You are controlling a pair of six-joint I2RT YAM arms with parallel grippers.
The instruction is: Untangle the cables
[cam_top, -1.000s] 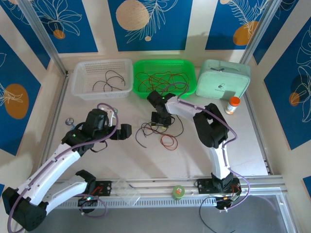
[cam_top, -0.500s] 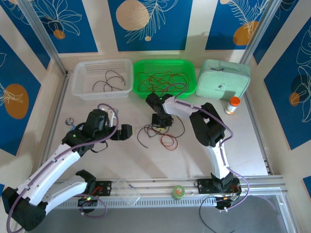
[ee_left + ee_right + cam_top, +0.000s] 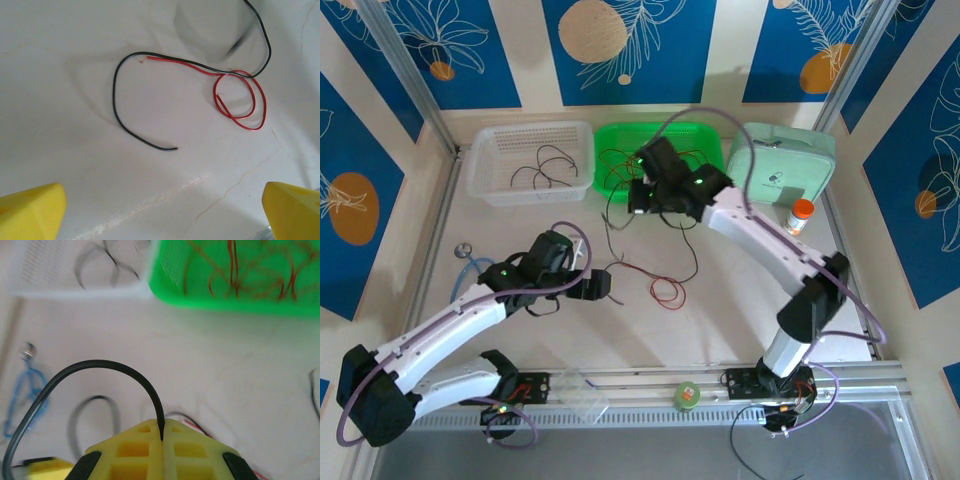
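The right gripper (image 3: 161,429) stands high beside the green basket (image 3: 620,128). Its fingers are pressed together on a black cable (image 3: 100,362), which arcs out of them and hangs toward the desk (image 3: 750,310). The left gripper (image 3: 162,200) hovers low over the desk, fingers spread wide and holding nothing. Below it, a looped red cable (image 3: 263,107) lies crossed by a black cable (image 3: 114,95); whether this is the clamped one cannot be told. The white basket (image 3: 530,127) contains a few black cables, the green basket red ones. Judgement: sorting appears well advanced. Left to do: part the crossed cables on the desk and deposit each by colour.
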